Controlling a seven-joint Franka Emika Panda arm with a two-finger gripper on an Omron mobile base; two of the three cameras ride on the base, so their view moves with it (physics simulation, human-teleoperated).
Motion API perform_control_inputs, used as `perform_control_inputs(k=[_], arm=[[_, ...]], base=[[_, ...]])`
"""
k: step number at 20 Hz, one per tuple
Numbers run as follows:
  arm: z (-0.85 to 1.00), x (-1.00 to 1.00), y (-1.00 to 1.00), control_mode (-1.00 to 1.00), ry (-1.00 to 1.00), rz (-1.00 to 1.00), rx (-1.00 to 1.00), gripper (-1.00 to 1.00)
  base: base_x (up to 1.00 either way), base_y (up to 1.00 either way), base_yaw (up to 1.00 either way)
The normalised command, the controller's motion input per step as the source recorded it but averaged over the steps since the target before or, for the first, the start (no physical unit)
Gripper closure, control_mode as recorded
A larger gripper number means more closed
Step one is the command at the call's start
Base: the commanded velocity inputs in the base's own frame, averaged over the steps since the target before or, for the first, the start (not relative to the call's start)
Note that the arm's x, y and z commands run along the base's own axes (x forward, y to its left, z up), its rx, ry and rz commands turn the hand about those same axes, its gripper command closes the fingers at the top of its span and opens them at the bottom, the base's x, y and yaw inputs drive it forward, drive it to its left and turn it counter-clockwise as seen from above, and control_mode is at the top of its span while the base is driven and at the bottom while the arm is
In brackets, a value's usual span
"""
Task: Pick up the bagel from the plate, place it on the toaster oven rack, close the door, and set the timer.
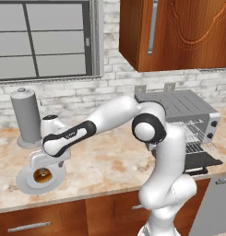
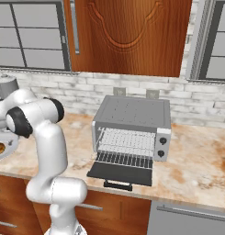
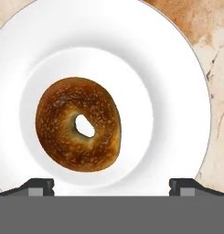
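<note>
The golden-brown bagel (image 3: 63,114) lies flat in the well of the light-grey plate (image 3: 173,82), a little left of centre in the hand view. My gripper (image 3: 112,187) hangs just above it, open, with its two dark fingertips (image 3: 40,185) spread wide and nothing between them. In the left base view the gripper (image 1: 44,168) hovers over the bagel (image 1: 41,175) and plate (image 1: 23,182) near the counter's front left. The toaster oven's door (image 2: 120,173) lies folded down and open, showing the wire rack (image 2: 126,140) inside.
A tall grey canister (image 1: 26,117) stands just behind the plate. The toaster oven (image 2: 132,112) sits against the brick wall, with two knobs (image 2: 162,148) on its right panel. A wooden cabinet (image 1: 179,32) hangs above it.
</note>
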Motion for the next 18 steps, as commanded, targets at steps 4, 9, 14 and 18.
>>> perform_control_inputs(k=[4,9,14,18], arm=[[-0.37,0.14,0.0,-1.0,0.0,0.07,0.07,-1.0],[-0.3,0.15,0.0,-1.0,0.0,0.09,0.13,-1.0],[-0.41,0.08,0.0,-1.0,0.0,0.08,0.1,-1.0],[-0.7,0.02,0.0,-1.0,0.01,0.07,0.04,-1.0]], base=[[0.0,0.0,0.0],[0.0,0.0,0.0],[0.0,0.0,0.0],[0.0,0.0,0.0]])
